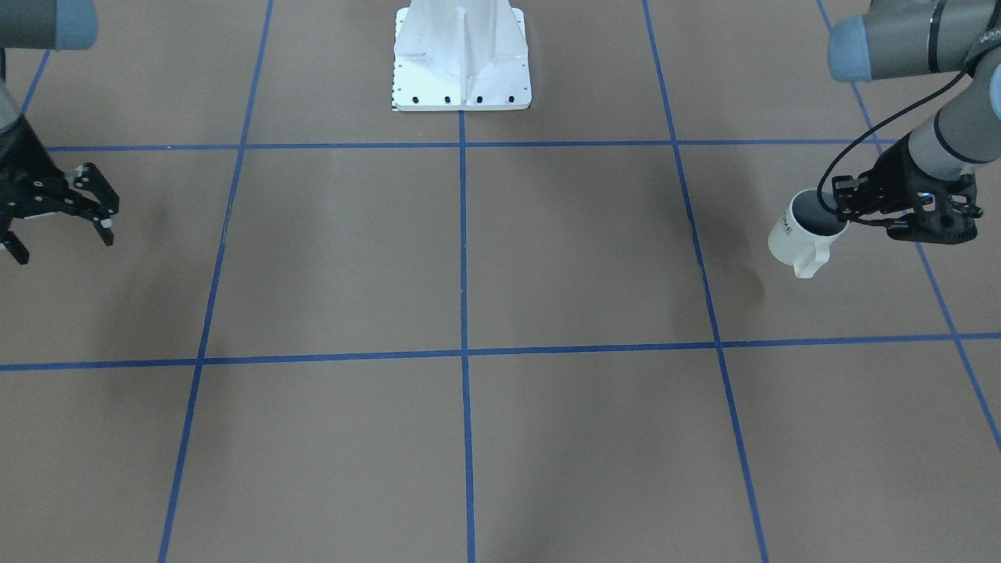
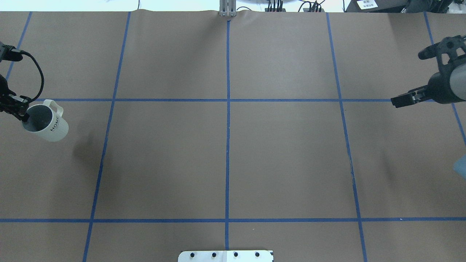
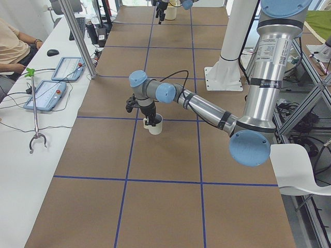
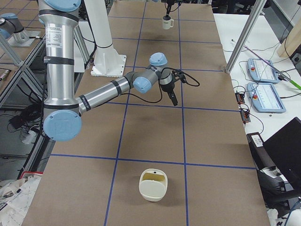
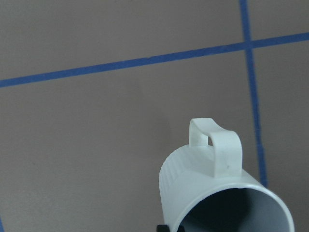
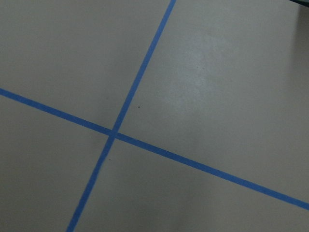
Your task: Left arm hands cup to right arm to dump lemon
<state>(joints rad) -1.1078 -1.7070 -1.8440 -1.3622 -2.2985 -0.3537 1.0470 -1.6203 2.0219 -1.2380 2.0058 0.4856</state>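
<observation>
The cup (image 1: 799, 234), a white mug with black "HOME" lettering, hangs tilted above the table at the robot's left end; its shadow lies on the paper below. My left gripper (image 1: 838, 206) is shut on the cup's rim, one finger inside. The overhead view shows the cup (image 2: 46, 122) and left gripper (image 2: 21, 112) at the far left. The left wrist view shows the cup's mouth and handle (image 5: 218, 147). The lemon shows in no view. My right gripper (image 1: 62, 227) is open and empty, far off at the opposite end (image 2: 399, 100).
The white robot pedestal (image 1: 461, 66) stands at the table's middle back. Blue tape lines grid the brown table. A cream container (image 4: 153, 184) sits on the table beyond the right arm. An operator's bench with tablets (image 3: 46, 95) runs along the far side.
</observation>
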